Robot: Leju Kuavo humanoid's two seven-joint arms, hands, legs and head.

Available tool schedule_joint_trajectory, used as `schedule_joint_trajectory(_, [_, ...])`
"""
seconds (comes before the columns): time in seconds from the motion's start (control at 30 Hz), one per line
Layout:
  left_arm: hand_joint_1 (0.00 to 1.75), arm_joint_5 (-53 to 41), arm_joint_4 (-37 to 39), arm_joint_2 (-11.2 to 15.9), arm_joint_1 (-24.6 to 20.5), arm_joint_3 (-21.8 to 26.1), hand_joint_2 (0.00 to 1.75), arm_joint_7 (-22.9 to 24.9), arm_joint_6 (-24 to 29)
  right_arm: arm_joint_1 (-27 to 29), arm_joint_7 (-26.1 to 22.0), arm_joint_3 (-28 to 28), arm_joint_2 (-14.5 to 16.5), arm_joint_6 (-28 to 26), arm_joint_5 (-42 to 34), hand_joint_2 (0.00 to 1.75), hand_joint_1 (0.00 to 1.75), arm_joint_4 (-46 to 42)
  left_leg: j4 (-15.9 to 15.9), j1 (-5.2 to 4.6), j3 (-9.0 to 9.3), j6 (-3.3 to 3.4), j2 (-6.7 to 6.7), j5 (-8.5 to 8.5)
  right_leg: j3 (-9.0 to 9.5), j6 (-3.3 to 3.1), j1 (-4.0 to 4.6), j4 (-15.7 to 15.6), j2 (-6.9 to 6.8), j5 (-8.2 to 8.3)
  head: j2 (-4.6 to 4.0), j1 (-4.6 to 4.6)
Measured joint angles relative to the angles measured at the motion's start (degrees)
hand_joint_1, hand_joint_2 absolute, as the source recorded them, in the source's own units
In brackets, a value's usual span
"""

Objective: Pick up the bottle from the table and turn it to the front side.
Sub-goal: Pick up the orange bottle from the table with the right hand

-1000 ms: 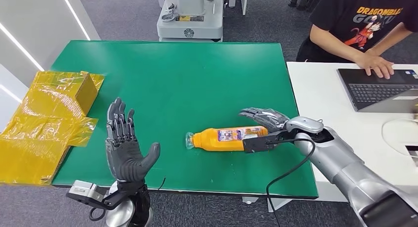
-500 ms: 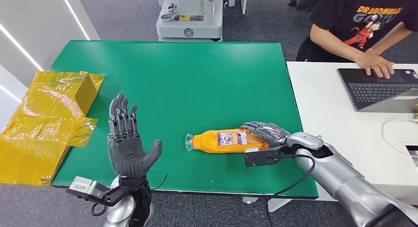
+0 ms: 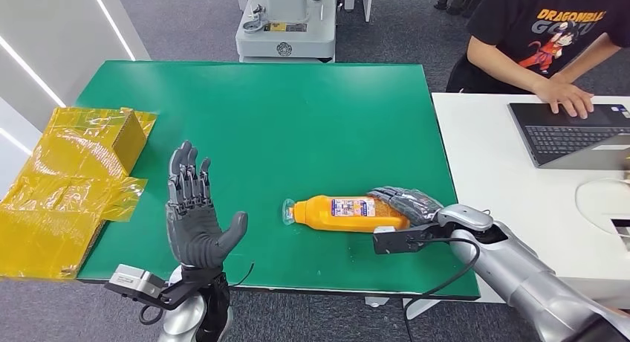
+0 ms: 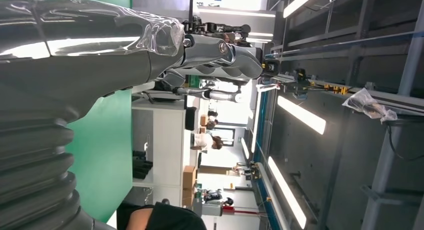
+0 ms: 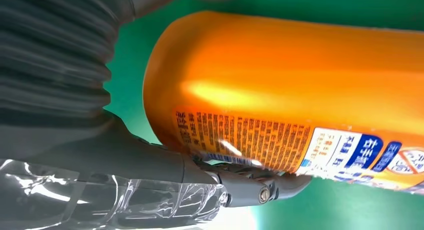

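Note:
An orange bottle with a clear cap and a white-and-blue label lies on its side on the green table, cap pointing left. My right hand wraps its base end, dark fingers curled over the top and the thumb on the near side. In the right wrist view the bottle is close up, label text showing, with the fingers pressed against it. My left hand is raised over the table's near edge, left of the bottle, fingers spread and holding nothing. The left hand also shows close up in its wrist view.
A yellow-wrapped box lies at the table's left edge. To the right stands a white table with a laptop, and a person is typing there. A grey machine base stands beyond the far edge.
My right hand has drawn toward the near edge and settled tighter round the bottle's base; the bottle shifted slightly with it. The left hand barely moved.

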Motion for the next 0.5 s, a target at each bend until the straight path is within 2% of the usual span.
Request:
schedule_joint_trajectory(0.1, [0.0,0.0,0.08,0.0,-0.15,0.0,1.75,0.0,0.02,0.0,0.28,0.08,0.03,-1.04,0.38,1.75,1.72,0.11,0.0,0.0,-0.01,0.0,0.0,0.0,0.0,0.0,0.0,0.0,0.0,0.0,0.0,0.01])
schedule_joint_trajectory(0.5, [0.0,0.35,0.18,-0.02,-0.17,0.0,1.75,0.0,-0.93,0.68,1.49,0.46,0.74,-7.07,1.62,1.75,1.75,0.69,0.0,0.0,-0.01,0.0,0.0,0.0,0.01,0.0,0.0,0.01,0.0,0.0,0.0,0.01])
